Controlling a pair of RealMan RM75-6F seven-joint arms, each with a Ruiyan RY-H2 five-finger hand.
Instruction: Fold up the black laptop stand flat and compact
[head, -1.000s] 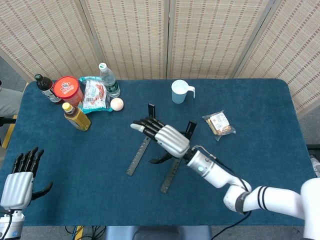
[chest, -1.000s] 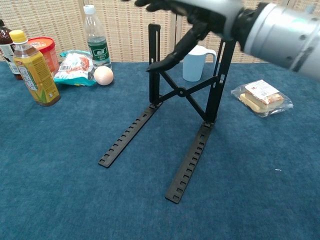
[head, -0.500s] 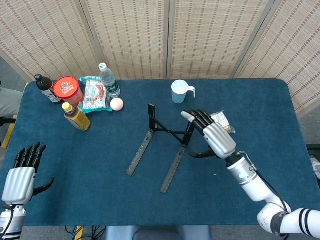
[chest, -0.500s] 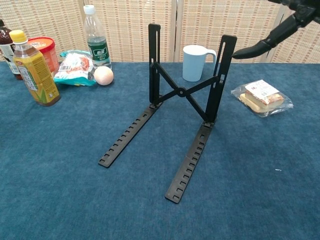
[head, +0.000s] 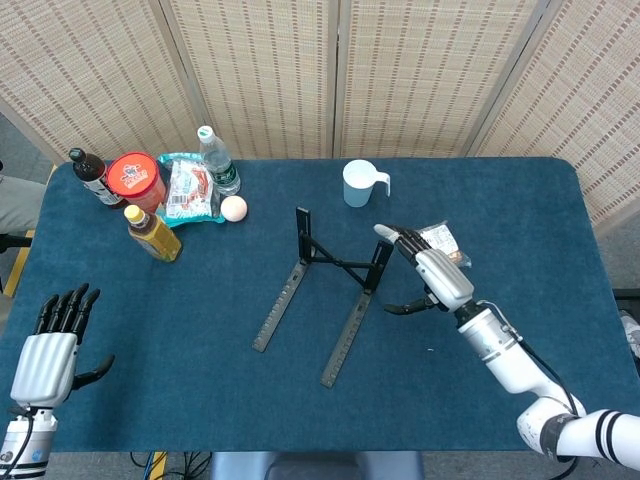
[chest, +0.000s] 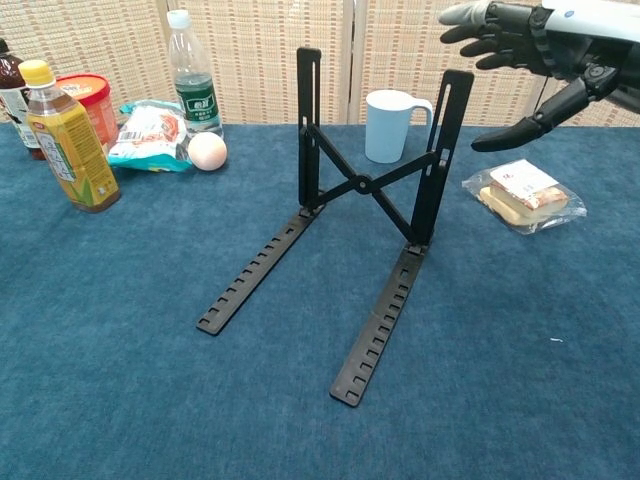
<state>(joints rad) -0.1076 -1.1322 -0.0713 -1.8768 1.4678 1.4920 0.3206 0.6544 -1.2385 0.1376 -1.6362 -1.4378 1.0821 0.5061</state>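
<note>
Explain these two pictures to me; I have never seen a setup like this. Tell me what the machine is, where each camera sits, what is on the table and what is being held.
This is a two-armed robot with humanlike hands, steered by a person. One picture looks down from its head, the other looks forward from its chest.

On the blue table stands the black laptop stand, unfolded, which it must fold flat. Behind it is a pale mug; beside it, a wrapped snack. At the far left are bottles, a red tub, a snack bag and an egg.

Nothing is held. The right hand hovers open beside the stand's right upright; the left hand waits open at the near left edge.
</note>
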